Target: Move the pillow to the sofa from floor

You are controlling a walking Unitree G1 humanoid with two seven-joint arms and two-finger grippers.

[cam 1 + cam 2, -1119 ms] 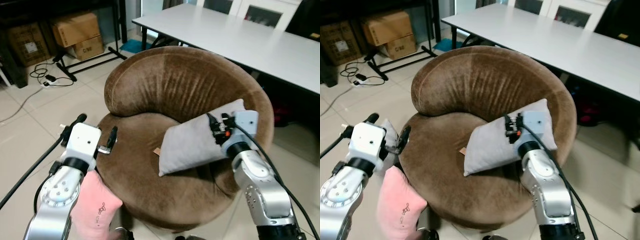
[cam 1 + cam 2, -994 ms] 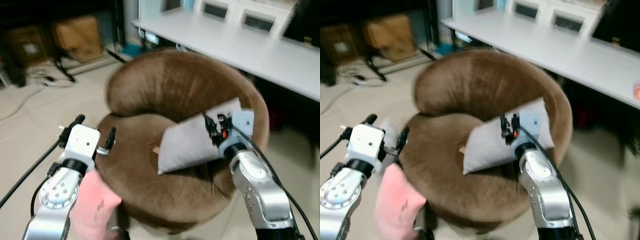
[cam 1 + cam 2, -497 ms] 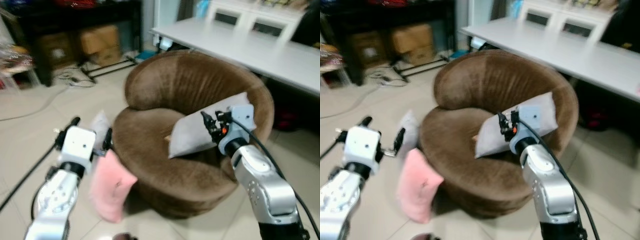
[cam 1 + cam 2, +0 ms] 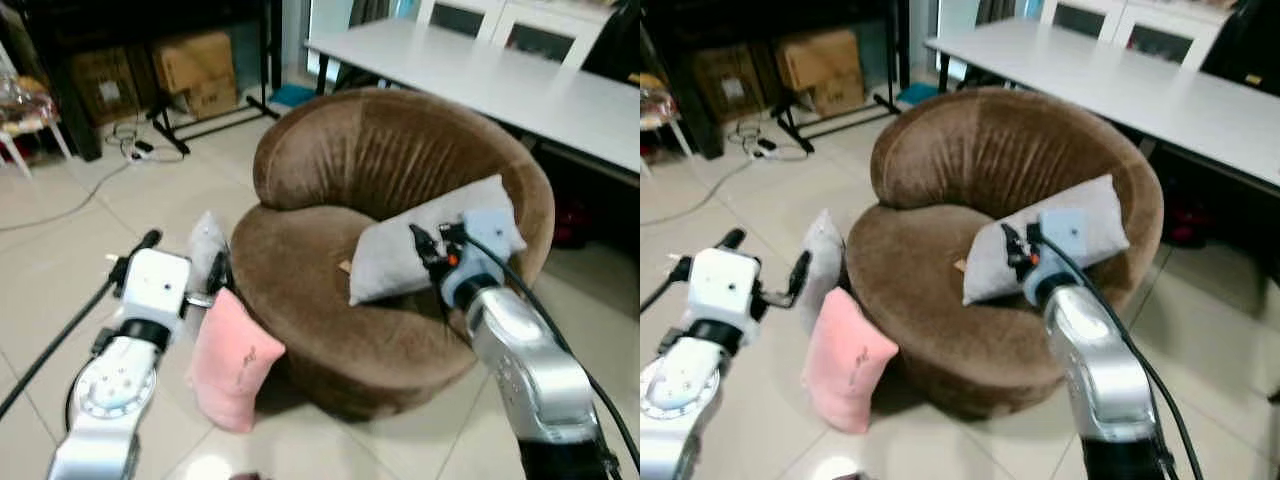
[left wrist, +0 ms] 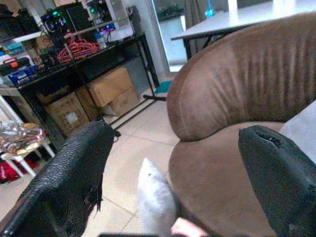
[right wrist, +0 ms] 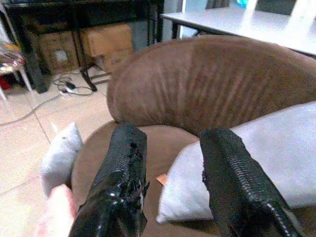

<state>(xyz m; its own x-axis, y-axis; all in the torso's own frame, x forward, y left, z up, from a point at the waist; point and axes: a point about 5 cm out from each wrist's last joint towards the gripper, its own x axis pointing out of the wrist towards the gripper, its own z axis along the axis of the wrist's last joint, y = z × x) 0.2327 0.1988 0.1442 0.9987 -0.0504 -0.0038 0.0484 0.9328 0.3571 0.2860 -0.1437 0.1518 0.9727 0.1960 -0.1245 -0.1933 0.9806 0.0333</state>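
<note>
Black and textured, the fingers of my right gripper [image 6: 170, 182] stand parted with nothing between them, raised over the seat of the brown sofa [image 4: 330, 170]. Just past those fingers, toward the sofa's right arm, a grey pillow [image 4: 400, 250] lies tilted on the seat, one corner up against the backrest. A small tan scrap [image 6: 162, 178] sits on the cushion just beside the pillow's lower corner. My left gripper [image 4: 215, 275] hangs out in front of the sofa's left side, its fingers spread wide and empty. Right below it a pink pillow [image 4: 232, 360] stands on the tiled floor [image 4: 60, 250], leaning against the sofa's base, and a second grey pillow [image 4: 822, 265] stands just behind that one. Beyond the sofa runs a long white table [image 4: 480, 80]; off past my left gripper are cardboard boxes [image 4: 195, 65], a black rack [image 5: 74, 74] and loose cables [image 4: 130, 150] on the tiles.
</note>
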